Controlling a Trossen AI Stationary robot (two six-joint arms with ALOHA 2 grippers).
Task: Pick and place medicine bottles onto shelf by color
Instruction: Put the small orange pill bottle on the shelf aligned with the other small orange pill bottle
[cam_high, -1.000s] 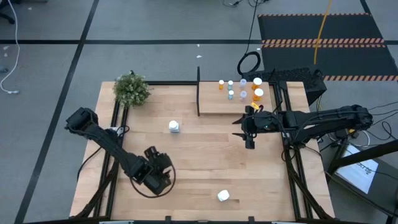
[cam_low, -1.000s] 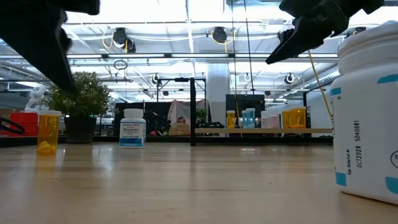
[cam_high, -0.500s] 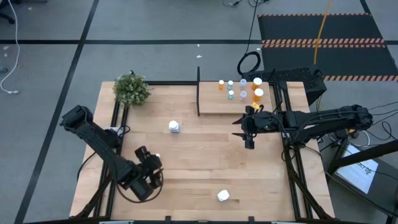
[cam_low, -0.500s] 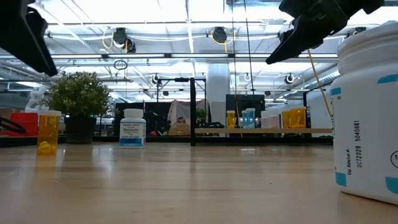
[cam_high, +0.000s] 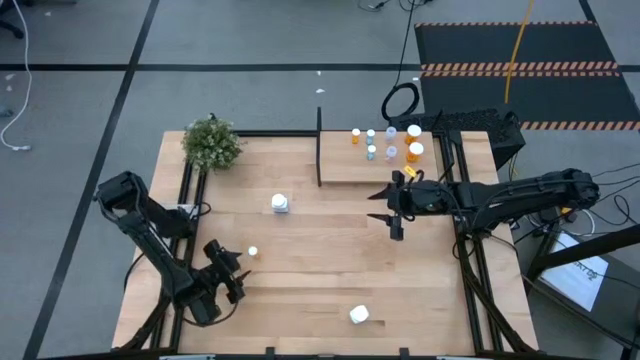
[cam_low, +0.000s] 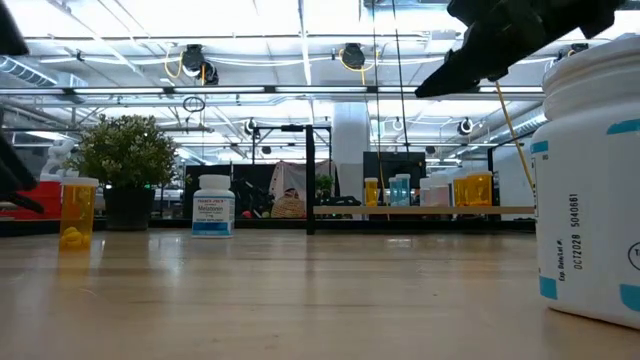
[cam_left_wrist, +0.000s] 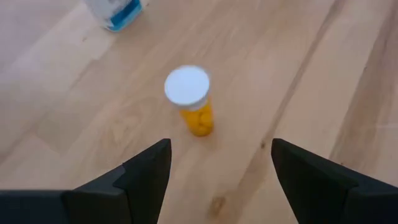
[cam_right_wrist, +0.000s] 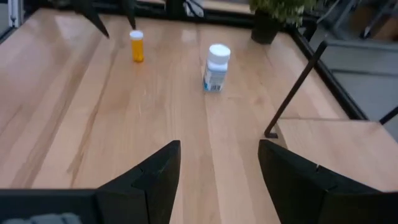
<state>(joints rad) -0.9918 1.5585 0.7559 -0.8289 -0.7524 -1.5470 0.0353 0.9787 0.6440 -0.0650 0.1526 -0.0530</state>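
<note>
- Table (cam_high: 320, 270): pale wood planks with visible grain, framed by dark rails.
- Shelf (cam_high: 345, 168): a light wooden rectangular board at the far right of the table, with a thin black upright post (cam_high: 319, 146) at its corner.
- On the shelf: a cluster of small cylindrical bottles (cam_high: 390, 142), orange and pale blue with white caps.
- Orange bottle (cam_left_wrist: 191, 102): translucent cylinder with a flat white cap, upright on the table near the left side, just ahead of the left gripper (cam_high: 225, 272).
- Left gripper: fingers spread, empty, hovering over the near left of the table.
- White bottle (cam_high: 280, 204): blue label, upright mid-table.
- Second white bottle (cam_high: 359, 315): upright near the front edge.
- Right gripper (cam_high: 388, 212): jaws apart, empty, raised beside the shelf's front edge.
- Bushy green plant (cam_high: 211, 144): far left corner, well apart from both arms.
</note>
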